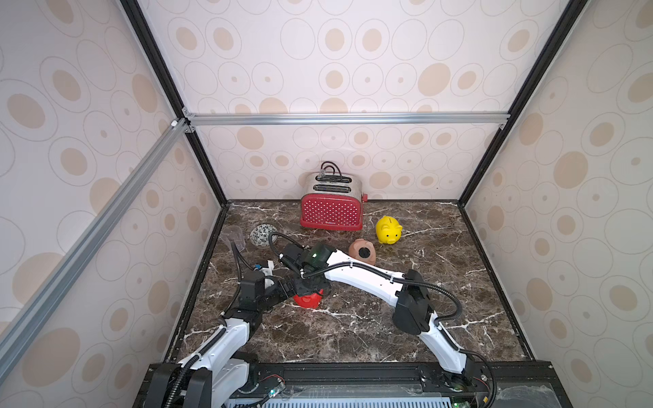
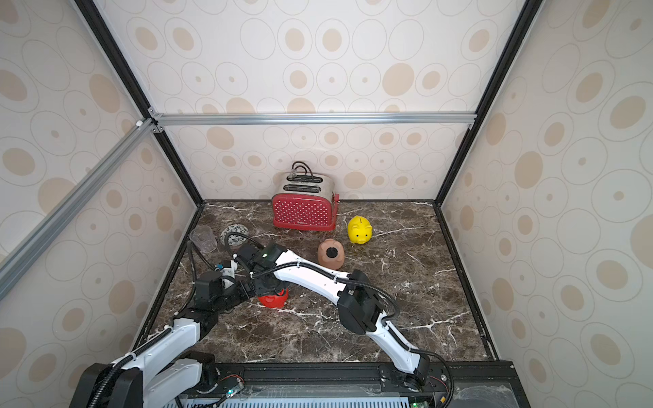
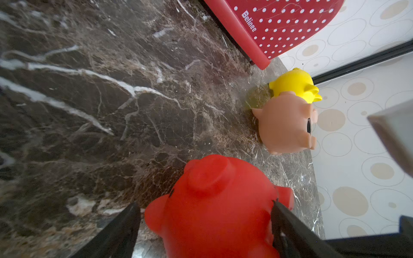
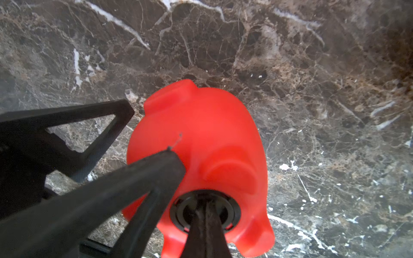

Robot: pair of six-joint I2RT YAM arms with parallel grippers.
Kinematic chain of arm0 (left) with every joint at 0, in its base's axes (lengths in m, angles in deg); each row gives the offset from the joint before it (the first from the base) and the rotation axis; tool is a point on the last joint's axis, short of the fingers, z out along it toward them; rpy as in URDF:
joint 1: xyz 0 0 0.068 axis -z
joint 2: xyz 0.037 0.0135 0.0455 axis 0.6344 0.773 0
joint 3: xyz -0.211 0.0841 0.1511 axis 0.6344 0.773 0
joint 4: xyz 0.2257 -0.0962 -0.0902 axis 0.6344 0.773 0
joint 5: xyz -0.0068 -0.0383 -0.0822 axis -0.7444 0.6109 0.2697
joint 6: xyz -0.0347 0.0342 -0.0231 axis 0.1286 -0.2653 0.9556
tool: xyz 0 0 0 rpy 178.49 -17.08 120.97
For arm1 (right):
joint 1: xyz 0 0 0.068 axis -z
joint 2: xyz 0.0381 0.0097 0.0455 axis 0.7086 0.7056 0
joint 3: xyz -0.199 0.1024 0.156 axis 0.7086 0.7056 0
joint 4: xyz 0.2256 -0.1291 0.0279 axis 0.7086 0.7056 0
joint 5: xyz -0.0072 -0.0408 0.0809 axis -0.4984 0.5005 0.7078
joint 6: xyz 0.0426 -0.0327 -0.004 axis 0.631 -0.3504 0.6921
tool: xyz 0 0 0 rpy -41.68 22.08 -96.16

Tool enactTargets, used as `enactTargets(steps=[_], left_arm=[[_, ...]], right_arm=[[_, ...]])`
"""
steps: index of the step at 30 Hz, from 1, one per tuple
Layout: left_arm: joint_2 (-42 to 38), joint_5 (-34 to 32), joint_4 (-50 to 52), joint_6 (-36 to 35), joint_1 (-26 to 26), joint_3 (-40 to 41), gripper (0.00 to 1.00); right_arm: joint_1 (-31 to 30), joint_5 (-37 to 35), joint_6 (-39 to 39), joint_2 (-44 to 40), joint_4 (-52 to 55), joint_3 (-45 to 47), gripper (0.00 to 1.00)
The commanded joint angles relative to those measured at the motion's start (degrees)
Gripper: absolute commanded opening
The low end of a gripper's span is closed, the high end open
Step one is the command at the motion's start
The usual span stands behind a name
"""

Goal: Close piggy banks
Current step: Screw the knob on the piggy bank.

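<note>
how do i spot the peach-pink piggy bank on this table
Start at the red polka-dot toaster against the back wall. Just in front of it lies the small peach-pink plastic piggy bank. Unlike the upright yellow plastic pig beside it, it is tipped over, showing a dark round belly circle.

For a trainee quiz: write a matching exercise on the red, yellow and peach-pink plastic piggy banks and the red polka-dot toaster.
1 red plastic piggy bank
2 yellow plastic piggy bank
3 peach-pink plastic piggy bank
4 red polka-dot toaster

A tipped over, no gripper on it
B upright beside the toaster
C straddled by the left gripper
D farthest back

Pairs: 1-C, 2-B, 3-A, 4-D
</note>
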Motion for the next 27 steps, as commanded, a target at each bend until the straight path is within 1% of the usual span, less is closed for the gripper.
enactTargets(steps=[1,5,12,27], left_arm=[[1.2,-1.2,2.3,-1.0,-0.2,0.9,0.90],[1.3,-1.1,1.9,-0.8,-0.2,1.2,0.90],[1.2,-1.1,1.8,-1.0,-0.2,1.4,0.91],[1.4,-0.8,1.7,-1.0,-0.2,1.4,0.91]], right_arm=[[0.7,-0.5,3.7,0.3,0.2,1.2,0.00],[0.9,-0.5,7.1,0.8,1.3,0.7,0.00],[0.9,-1.1,12.6,-0.5,0.7,2.8,0.00],[1.7,2.8,16.5,-0.1,-0.1,2.9,0.00]])
